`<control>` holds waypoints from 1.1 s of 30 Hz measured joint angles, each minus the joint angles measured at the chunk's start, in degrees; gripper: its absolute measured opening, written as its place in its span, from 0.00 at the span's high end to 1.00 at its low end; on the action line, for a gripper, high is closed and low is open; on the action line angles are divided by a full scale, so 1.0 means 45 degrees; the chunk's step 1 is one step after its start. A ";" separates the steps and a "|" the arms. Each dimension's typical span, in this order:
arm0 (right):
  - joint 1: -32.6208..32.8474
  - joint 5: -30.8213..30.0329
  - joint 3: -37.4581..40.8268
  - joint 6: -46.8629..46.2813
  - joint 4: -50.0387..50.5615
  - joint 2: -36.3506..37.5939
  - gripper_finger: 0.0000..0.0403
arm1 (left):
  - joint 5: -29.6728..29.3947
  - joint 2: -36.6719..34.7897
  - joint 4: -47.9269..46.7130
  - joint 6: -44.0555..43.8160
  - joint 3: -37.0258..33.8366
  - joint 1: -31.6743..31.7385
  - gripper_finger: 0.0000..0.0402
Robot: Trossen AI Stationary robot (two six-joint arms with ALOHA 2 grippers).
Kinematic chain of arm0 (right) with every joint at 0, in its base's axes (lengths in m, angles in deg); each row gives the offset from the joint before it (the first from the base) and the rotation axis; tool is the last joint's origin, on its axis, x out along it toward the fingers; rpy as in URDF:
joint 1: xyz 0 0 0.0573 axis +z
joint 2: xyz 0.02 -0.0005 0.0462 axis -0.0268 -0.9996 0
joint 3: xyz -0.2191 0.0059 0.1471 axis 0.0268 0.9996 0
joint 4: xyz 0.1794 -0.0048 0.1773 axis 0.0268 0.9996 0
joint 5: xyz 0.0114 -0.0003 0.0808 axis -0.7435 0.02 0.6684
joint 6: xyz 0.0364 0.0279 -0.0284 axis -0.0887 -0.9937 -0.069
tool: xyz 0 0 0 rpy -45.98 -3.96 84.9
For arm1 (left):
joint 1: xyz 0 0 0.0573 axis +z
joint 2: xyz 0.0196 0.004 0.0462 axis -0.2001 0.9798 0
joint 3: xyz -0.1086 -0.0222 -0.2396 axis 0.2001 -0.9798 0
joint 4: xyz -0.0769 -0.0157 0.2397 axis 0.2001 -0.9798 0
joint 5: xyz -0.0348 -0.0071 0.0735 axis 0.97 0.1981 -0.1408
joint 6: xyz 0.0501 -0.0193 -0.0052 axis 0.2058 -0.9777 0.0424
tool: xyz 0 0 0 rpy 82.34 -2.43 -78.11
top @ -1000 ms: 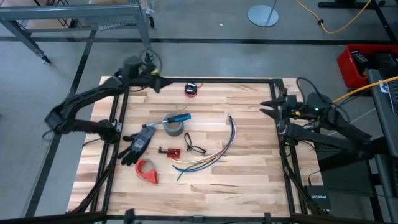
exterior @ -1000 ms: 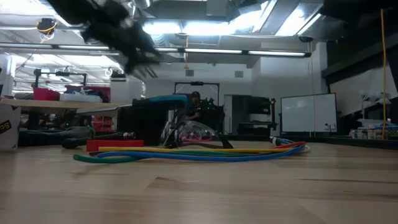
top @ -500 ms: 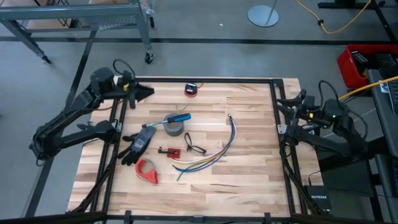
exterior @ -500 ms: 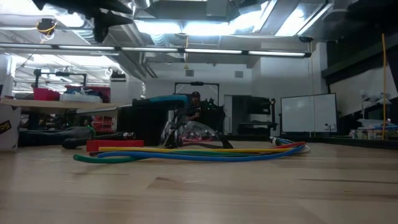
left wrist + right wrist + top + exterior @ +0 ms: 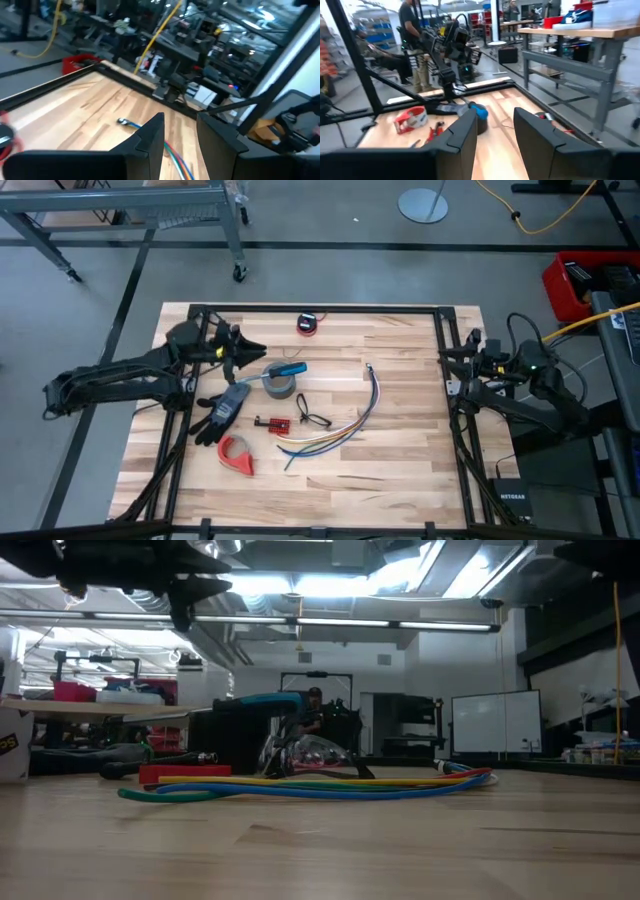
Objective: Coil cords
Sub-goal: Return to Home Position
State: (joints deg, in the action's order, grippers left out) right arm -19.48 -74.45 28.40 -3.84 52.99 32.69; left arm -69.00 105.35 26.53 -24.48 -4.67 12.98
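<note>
The cord, a small red coil with a dark end piece, lies flat on the wooden table near its far edge, and no gripper touches it. My left gripper hovers open and level over the table's left part, pointing toward the right, nearer than the coil. Nothing is between its fingers. My right gripper stands open and holds nothing at the table's right edge, pointing left over the table.
Mid-table stands a grey tape roll with a blue-handled screwdriver on it. Around it lie a black glove, a red tape dispenser, a small red tool, a pair of black-framed glasses and a multicoloured wire bundle.
My left gripper has swung from the table's far left corner toward the near edge along the left side, staying level and open. My right gripper has drawn back a little toward the table's right edge. The red coil has stayed where it lay.
</note>
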 joint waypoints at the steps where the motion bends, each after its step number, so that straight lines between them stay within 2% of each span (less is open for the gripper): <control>1: 0.0000 0.0130 0.0195 -0.0259 -0.0297 0.0000 0.67 | -0.0102 0.0092 0.0437 -0.0004 -0.0159 -0.0216 0.73; 4: 0.0000 0.0598 0.1005 -0.0642 -0.1104 0.0089 0.67 | -0.0876 0.0324 0.1401 0.0153 -0.0619 -0.0873 0.73; 9: 0.0000 0.0898 0.2759 -0.0770 -0.3243 0.0068 0.67 | -0.2725 0.0735 0.1779 0.0594 -0.1095 -0.1916 0.73; 15: 0.0000 0.0966 0.4310 -0.0658 -0.5216 0.0073 0.67 | -0.2992 0.0956 0.1990 0.1530 -0.1536 -0.2821 0.73; 24: 0.0000 0.0980 0.5185 -0.0630 -0.5270 0.0073 0.67 | -0.4168 0.0951 0.2854 0.1205 -0.2784 -0.3554 0.73; 29: 0.0000 0.0980 0.5388 -0.0636 -0.4816 0.0077 0.67 | -0.4226 0.0941 0.2908 0.1096 -0.3249 -0.3641 0.73; 33: 0.0000 0.0982 0.5923 -0.0996 -0.4625 0.0073 0.67 | -0.4226 0.0941 0.3816 0.1201 -0.3890 -0.3641 0.73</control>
State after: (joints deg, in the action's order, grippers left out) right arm -19.48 -70.03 55.06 -8.32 32.18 33.02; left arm -88.02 109.59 43.70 -19.07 -22.18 -3.40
